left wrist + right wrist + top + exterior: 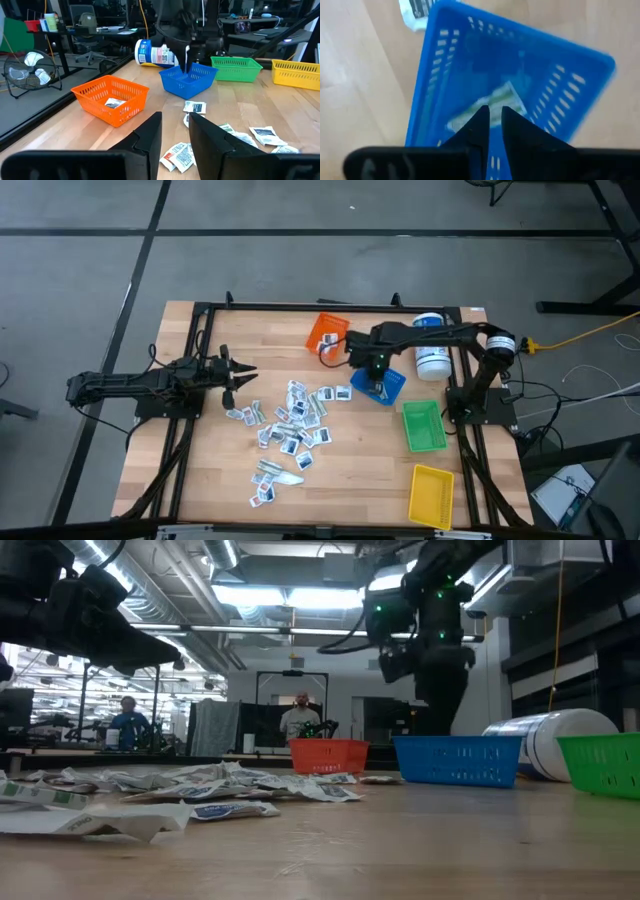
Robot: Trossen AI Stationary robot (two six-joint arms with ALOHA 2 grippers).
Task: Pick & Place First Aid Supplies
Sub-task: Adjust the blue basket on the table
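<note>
Several small white first aid packets (pixel 295 420) lie scattered flat on the wooden table's middle. My right gripper (pixel 375 368) points down over the blue bin (pixel 390 388), its fingers nearly together on a white packet (pixel 507 97). In the left wrist view that packet (pixel 187 57) shows as a narrow white strip under the fingers, just above the bin's rim. One packet (pixel 115 103) lies in the orange bin (pixel 325 335). My left gripper (pixel 240 375) waits open at the table's left, level, touching nothing. My right gripper pinches the packet between its two fingertips, from above and pointing down. In the right wrist view the packet's edge (pixel 487 106) spreads out to both sides of the fingertips. The packet hangs below the fingers, clear of the table, over the inside of the blue bin.
A white canister (pixel 432 358) with a blue label lies on its side behind the blue bin. A green bin (pixel 425 425) and a yellow bin (pixel 432 495) stand at the table's right. Two people (pixel 300 715) show in the room beyond the table.
</note>
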